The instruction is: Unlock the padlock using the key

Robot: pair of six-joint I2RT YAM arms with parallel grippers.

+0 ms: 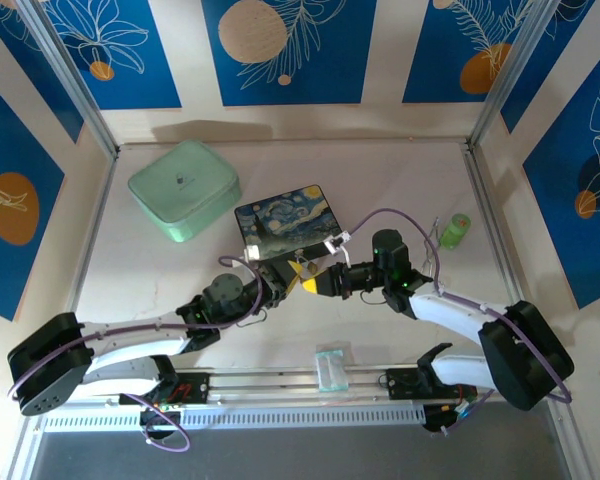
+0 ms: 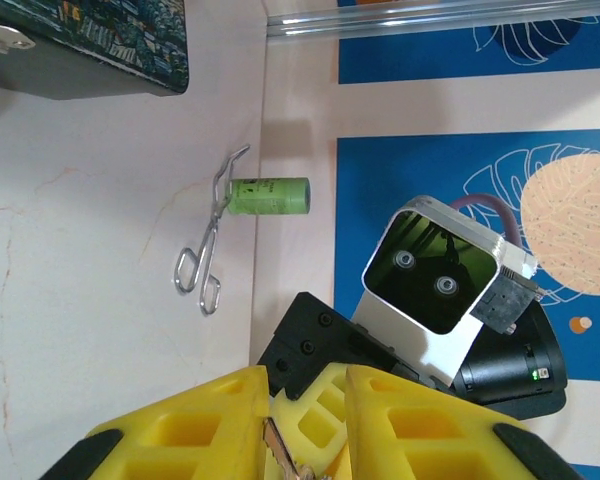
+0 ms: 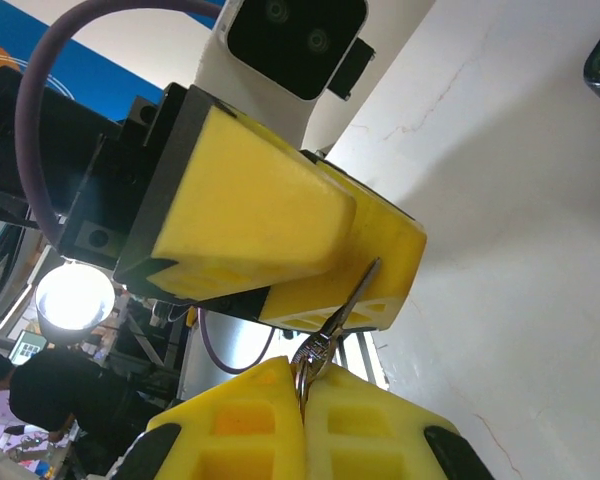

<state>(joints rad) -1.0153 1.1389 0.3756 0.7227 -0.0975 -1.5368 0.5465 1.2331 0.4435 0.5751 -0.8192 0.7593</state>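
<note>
Can't clearly make out the padlock; the key is just a brass sliver in the left wrist view, low between the left gripper (image 2: 307,388) fingers and cut off by the frame edge. Gap there is narrow; can't tell if the fingers actually clamp it. Top view is no help: both sets of yellow fingers crowd together just in front of the starry tin (image 1: 280,218). Right gripper (image 3: 302,374) is closed tight on the key (image 3: 350,298) at its ring end. Thin silver shaft sticks out and reaches the left gripper's lower finger. The tip isn't in the lock.
</note>
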